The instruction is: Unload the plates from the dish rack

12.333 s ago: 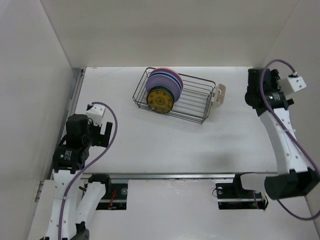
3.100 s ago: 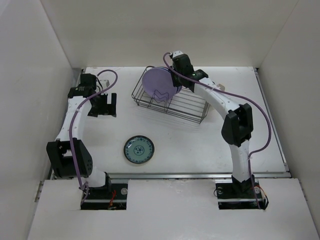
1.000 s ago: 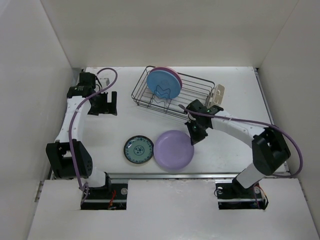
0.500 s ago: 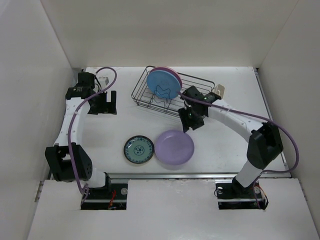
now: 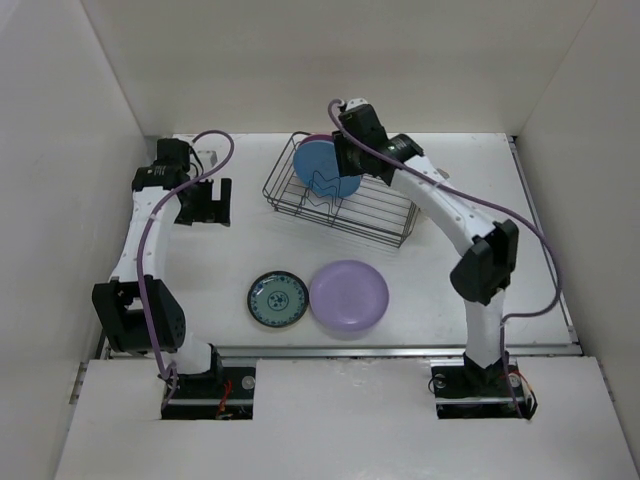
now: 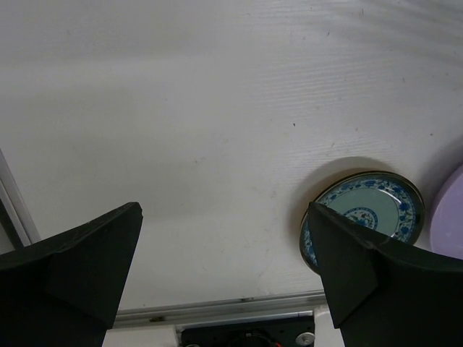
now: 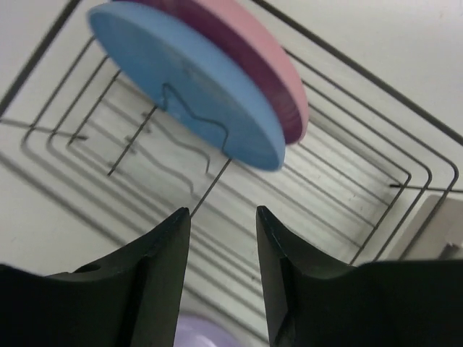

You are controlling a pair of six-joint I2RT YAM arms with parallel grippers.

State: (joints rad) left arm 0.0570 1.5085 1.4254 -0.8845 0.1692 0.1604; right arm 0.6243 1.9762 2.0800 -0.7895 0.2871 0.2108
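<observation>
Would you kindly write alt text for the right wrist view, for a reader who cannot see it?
A light blue plate and a pink plate stand tilted in the dish rack, seen past the open, empty right hand.

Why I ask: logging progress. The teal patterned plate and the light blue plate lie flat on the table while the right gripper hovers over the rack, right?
No: the top view shows the light blue plate standing in the dish rack; the lavender plate lies flat beside the teal patterned plate. The right gripper does hover there.
</observation>
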